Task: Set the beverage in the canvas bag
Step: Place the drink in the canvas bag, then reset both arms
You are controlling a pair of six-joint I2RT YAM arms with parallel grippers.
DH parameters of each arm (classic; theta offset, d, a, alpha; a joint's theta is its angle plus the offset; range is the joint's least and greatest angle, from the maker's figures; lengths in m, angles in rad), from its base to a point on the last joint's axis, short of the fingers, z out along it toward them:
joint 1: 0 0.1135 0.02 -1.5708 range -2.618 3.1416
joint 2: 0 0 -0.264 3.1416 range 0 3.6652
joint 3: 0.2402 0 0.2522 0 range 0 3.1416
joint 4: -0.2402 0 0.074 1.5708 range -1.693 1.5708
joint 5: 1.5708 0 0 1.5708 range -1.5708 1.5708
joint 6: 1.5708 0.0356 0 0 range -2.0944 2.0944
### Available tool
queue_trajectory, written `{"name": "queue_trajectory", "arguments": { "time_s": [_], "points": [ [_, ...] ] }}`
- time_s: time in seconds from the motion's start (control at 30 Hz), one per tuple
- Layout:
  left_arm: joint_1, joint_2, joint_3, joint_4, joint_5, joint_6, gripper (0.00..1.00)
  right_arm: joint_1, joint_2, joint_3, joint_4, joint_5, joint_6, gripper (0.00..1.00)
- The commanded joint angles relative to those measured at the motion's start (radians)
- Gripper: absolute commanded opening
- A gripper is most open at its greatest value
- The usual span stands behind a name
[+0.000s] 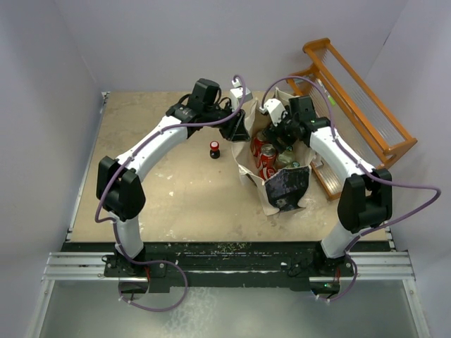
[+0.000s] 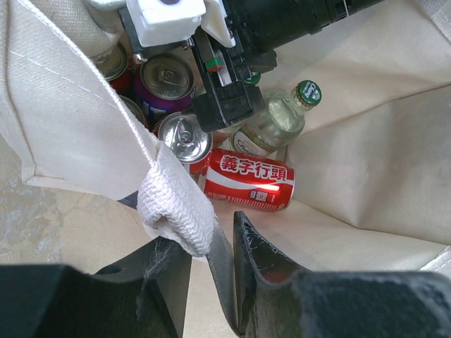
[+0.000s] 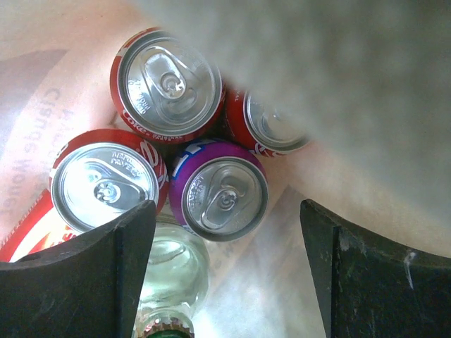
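Inside the canvas bag (image 2: 366,141), the right gripper (image 3: 225,218) hangs with its jaws spread wide and nothing between them, directly above a purple can (image 2: 165,81) that stands packed against upright red cans (image 3: 165,81). A clear glass bottle (image 2: 278,123) with a green cap leans just beside them, and another red can (image 2: 250,186) lies on its side on the bag's floor. Which of these drinks counts as the delivered one I cannot tell.

The left gripper (image 2: 211,246) is pinched on the bag's webbing handle (image 2: 176,211), pulling the mouth open. The bag itself stands on the table (image 1: 176,197), with a small dark bottle (image 1: 214,149) with a red cap upright just to its left, outside it.

The step in hand looks like the release and exit. To do it well, the right arm should rise straight up with its jaws apart, staying clear of the can rims and the bottle neck. A sideways swing could tip the cans or snag the cloth wall. The left grip should hold the handle taut until the right fingers clear the rim, so the soft mouth does not fold inward.
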Motion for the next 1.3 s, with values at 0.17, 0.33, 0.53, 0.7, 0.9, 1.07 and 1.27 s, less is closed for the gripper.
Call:
{"name": "queue_trajectory", "arguments": {
  "time_s": [0.17,0.33,0.53,0.7,0.9,1.07,1.27],
  "points": [
    [0.007,0.004,0.054,0.029,0.018,0.015,0.31,-0.022,-0.019,0.079,-0.118,0.023,0.031,0.79],
    [0.007,0.004,0.059,0.038,0.023,0.001,0.32,-0.021,-0.063,0.146,-0.125,-0.013,0.027,0.77],
    [0.009,0.0,0.066,0.052,0.029,-0.026,0.34,-0.02,-0.166,0.166,-0.104,-0.037,0.022,0.77],
    [0.01,0.003,0.095,0.068,0.035,-0.064,0.35,-0.02,-0.28,0.165,-0.058,-0.015,0.048,0.78],
    [0.008,0.037,0.182,0.104,0.054,-0.145,0.34,-0.02,-0.381,0.19,-0.001,0.051,0.203,0.8],
    [0.0,0.096,0.311,0.149,0.072,-0.204,0.3,-0.021,-0.407,0.237,0.036,0.098,0.278,0.81],
    [0.008,0.076,0.425,0.097,-0.034,-0.106,0.34,-0.022,-0.415,0.32,0.085,0.209,0.364,0.88]
  ]
}}
